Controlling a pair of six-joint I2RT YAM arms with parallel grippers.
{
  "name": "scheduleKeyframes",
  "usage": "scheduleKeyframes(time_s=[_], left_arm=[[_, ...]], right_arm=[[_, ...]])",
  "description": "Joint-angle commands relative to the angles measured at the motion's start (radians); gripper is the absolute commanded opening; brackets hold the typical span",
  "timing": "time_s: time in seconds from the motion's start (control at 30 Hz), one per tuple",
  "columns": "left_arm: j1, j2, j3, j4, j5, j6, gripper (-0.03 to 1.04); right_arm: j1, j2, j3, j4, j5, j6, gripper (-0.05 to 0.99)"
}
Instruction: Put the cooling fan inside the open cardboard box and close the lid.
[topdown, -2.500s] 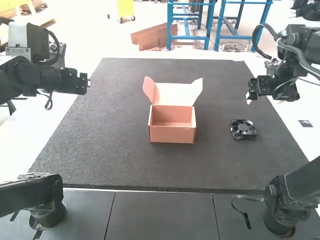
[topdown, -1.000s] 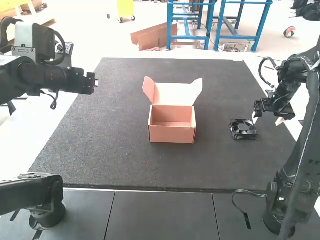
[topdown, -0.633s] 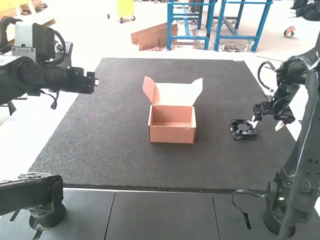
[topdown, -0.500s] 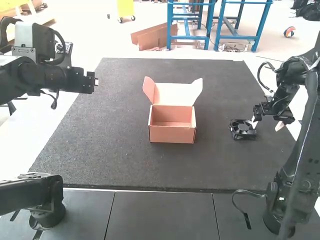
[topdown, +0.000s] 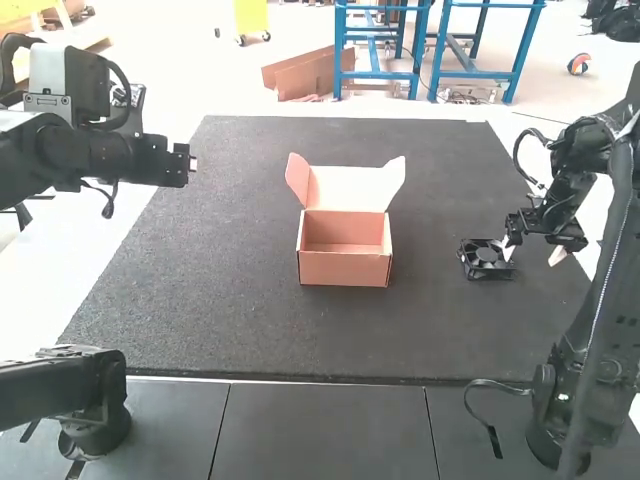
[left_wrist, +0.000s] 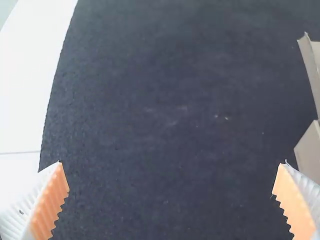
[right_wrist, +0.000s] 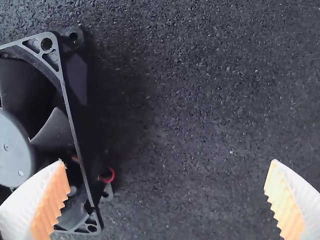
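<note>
Two pincers are in play, and both are spread wide with nothing held. The right pincer hangs low near the desk's right edge, just beside the cooling fan. In the right wrist view, one of its ribbed white fingers, faced with an orange pad, sits over the fan's black frame, while the other is over the bare dark mat. Whether that finger touches the frame cannot be told.

The fan lies flat on the mat, apart from the cardboard box and on the side toward the right edge. The box stands at the middle of the mat with its top open, and its lid is upright along the far wall.

The left pincer hovers over the mat's far left part, toward the desk's left edge and well apart from the box.
</note>
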Motion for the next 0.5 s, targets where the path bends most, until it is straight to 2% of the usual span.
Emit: scheduleKeyframes(time_s=[0.0, 0.47], left_arm=[[-0.005, -0.007, 0.023, 0.005, 0.002, -0.008, 0.97], [-0.005, -0.009, 0.023, -0.004, 0.002, -0.010, 0.97]], right_arm=[[0.006, 0.024, 0.017, -0.004, 0.000, 0.006, 0.90], [0.008, 0.070, 0.015, -0.006, -0.003, 0.013, 0.90]])
